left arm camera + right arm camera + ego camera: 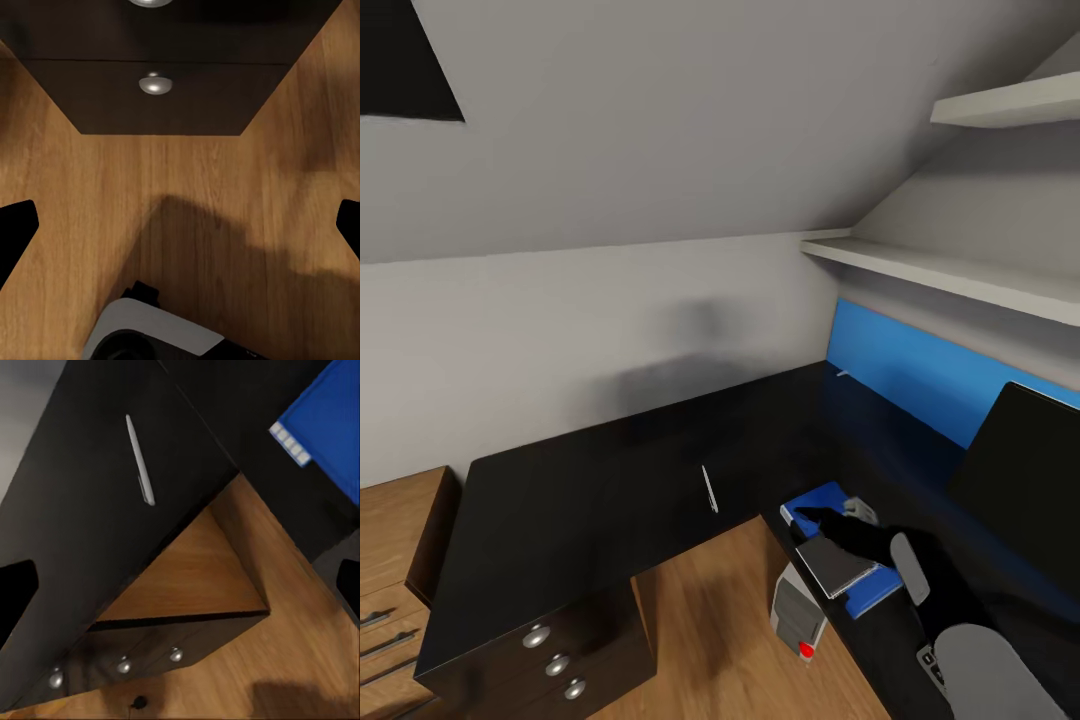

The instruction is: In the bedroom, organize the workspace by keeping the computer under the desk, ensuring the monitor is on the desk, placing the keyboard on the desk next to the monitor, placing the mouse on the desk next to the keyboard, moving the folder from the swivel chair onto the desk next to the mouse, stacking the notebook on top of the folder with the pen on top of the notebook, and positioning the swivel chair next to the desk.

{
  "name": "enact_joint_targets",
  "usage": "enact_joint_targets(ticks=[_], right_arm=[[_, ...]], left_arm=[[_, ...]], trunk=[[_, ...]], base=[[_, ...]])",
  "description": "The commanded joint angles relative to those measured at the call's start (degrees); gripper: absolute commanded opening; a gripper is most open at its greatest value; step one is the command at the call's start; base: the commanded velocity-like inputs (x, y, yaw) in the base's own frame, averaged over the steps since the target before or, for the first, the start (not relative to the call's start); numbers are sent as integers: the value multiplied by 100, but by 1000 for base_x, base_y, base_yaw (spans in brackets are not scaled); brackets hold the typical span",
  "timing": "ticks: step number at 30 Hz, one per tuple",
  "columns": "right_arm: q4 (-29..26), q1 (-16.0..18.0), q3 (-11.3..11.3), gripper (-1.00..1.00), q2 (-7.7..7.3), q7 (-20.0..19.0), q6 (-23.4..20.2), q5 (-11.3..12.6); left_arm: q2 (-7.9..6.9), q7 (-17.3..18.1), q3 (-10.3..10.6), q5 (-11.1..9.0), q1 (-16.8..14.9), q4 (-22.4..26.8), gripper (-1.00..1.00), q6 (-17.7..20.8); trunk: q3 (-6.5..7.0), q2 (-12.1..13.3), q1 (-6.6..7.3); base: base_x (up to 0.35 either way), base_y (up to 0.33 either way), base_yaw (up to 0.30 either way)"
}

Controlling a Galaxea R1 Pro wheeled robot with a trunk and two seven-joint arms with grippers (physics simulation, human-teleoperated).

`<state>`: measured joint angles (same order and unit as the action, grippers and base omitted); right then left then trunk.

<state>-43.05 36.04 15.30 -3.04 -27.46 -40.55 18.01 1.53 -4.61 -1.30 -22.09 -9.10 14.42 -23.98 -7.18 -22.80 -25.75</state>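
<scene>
hovering our right gripper over the notebook on the folder, fingers apart and empty; left fingers also apart. next we fetch the pen across the worktop.

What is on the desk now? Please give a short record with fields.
desk: L-shaped black top, drawer unit with silver knobs
folder: blue, flat on the desk near its inner corner
notebook: grey, lying on the folder
pen: silver, alone on the desk, apart from the stack
monitor: black screen at the right
computer: grey tower on the floor under the desk edge
right hand: over the folder, grip unclear
</scene>
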Motion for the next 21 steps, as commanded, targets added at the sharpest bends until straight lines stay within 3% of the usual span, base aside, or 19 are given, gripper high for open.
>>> enact_joint_targets(ticks=[1,3,6,7,8,10,12,15,21], right_arm=[[-152,6,-5,100,60,171,-44,5],[-543,6,-157,100,210,653,-73,4],[-909,7,-606,100,372,1308,-86,-8],[-1016,8,-888,100,441,1711,-77,-12],[-1054,10,-1030,100,474,1926,-70,-13],[-1143,14,-1593,100,613,2765,9,-15],[-1168,16,-2002,100,719,3254,170,-20],[-1157,17,-2425,100,793,3664,350,-21],[-1136,14,-2667,100,833,3964,590,9]], left_arm=[[1,-16,-11,21,-4,0,100,-13],[-1,17,-11,21,-4,1,100,-16],[0,81,-11,21,-4,1,100,-17],[2,101,-11,21,-4,1,100,-18],[2,108,-11,21,-4,1,100,-18],[4,124,-7,22,-4,0,100,-18],[3,130,-9,21,-4,0,100,-18],[-4,135,-10,21,-4,0,100,-15],[-4,142,-4,23,-4,0,100,-14]], trunk=[[-12,-12,-3],[-12,-12,-3],[-12,-12,-3],[-12,-12,-3],[-12,-12,-3],[-12,-12,-3],[-12,-12,-3],[-12,-12,-3],[-12,-12,-3]], base=[[0,0,0],[0,0,0],[0,0,0],[0,0,0],[0,0,0],[0,0,0],[0,0,0],[0,0,0],[0,0,0]])
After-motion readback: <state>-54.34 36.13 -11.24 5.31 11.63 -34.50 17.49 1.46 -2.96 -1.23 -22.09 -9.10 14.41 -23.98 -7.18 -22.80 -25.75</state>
